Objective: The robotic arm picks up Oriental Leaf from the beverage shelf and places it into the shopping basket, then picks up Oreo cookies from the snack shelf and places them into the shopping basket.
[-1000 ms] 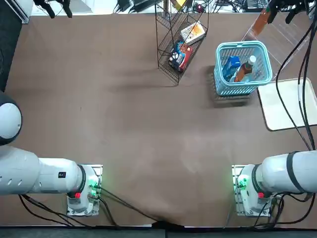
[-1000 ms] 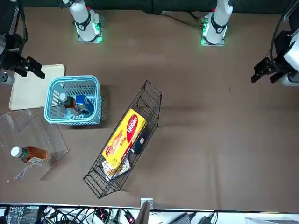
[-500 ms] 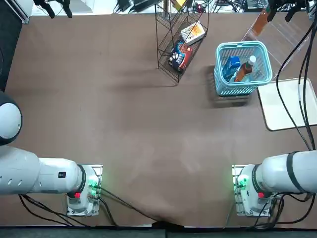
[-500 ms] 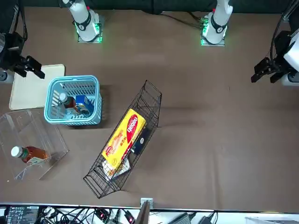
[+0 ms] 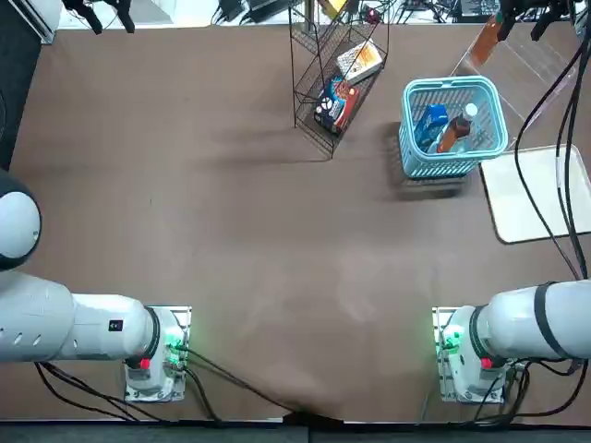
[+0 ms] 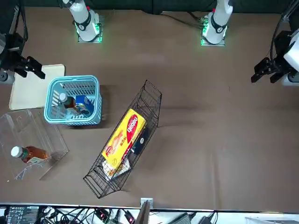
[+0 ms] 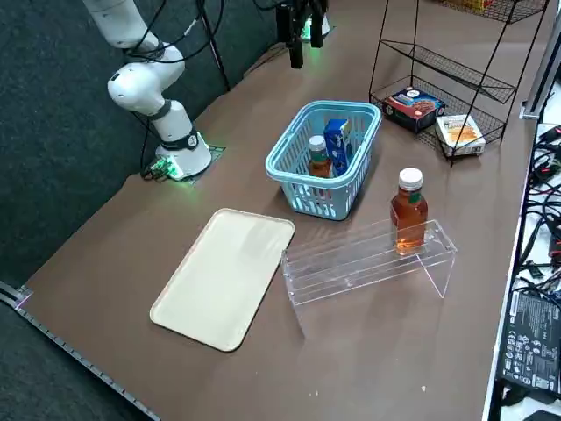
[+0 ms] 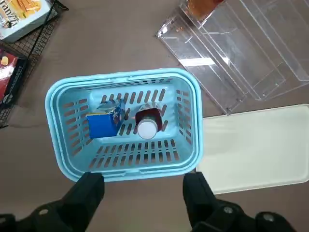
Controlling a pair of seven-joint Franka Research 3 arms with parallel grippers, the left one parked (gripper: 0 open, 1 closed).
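Oreo cookies point(image 7: 338, 145) sat inside the blue basket point(image 7: 324, 156), near the top middle of the right side view. One tea bottle point(image 7: 319, 160) was in there too, just left of the cookies. Another bottle point(image 7: 408, 215) stood on the clear rack point(image 7: 368, 263), right of the middle. At the top, the right tool point(image 7: 301, 61) was open, with nothing in it. All these were over or on the brown bench point(image 7: 386, 351).

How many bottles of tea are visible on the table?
2: one bottle in the shopping basket, white cap up, and one bottle on the clear acrylic rack. No others are visible.
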